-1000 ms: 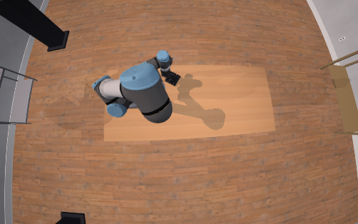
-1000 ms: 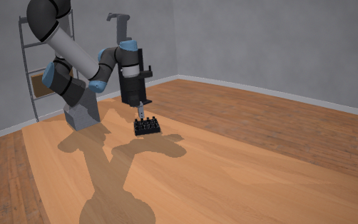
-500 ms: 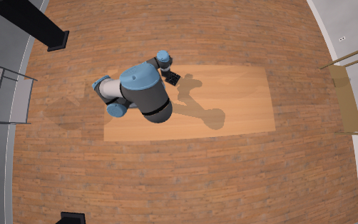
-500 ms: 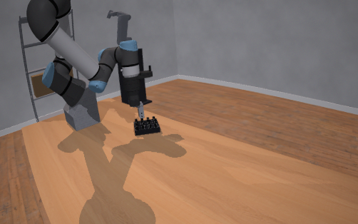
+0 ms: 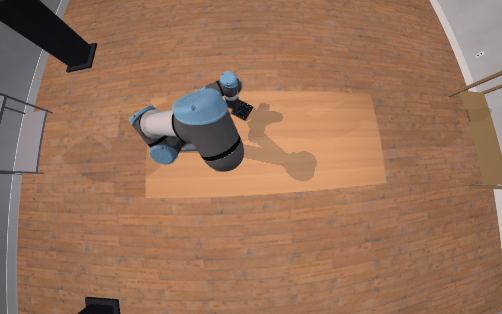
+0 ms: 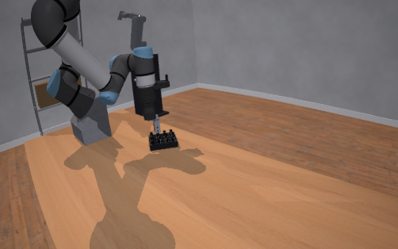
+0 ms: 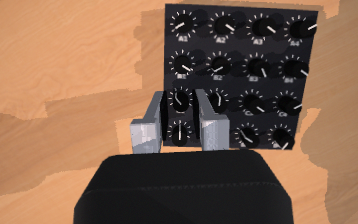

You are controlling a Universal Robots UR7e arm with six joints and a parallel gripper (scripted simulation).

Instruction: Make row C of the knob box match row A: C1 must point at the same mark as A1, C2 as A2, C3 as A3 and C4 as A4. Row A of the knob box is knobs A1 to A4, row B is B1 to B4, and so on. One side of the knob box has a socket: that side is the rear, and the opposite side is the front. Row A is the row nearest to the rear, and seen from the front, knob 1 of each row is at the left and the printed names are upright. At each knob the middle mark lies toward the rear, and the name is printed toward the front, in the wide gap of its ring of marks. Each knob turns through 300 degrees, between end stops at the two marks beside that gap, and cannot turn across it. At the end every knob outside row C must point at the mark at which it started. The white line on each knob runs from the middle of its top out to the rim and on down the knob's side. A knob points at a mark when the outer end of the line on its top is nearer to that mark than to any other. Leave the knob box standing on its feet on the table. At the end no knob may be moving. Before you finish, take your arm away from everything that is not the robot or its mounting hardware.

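Note:
The black knob box (image 5: 242, 110) (image 6: 164, 146) (image 7: 239, 47) stands on the table. In the wrist view, row A is at the top. Knob A1 (image 7: 183, 23) points lower left, A2 (image 7: 223, 26) and A3 (image 7: 263, 27) lower right, A4 (image 7: 301, 29) right and slightly up. C1 (image 7: 180, 102) points upper left, C2 (image 7: 217, 103) about up, C3 (image 7: 252, 104) lower right, C4 (image 7: 288, 104) right and slightly up. My gripper (image 6: 158, 132) (image 7: 180, 105) is partly open, its fingers on either side of C1 with gaps beside the knob. Fingertip height is unclear.
Knob D1 (image 7: 179, 134) stands just in front of C1, between the fingers in the wrist view. My right finger partly covers the area beside C2 and hides D2. B1 (image 7: 182, 65) stands behind C1. The wooden table (image 5: 340, 145) (image 6: 254, 214) carries the arm's shadow.

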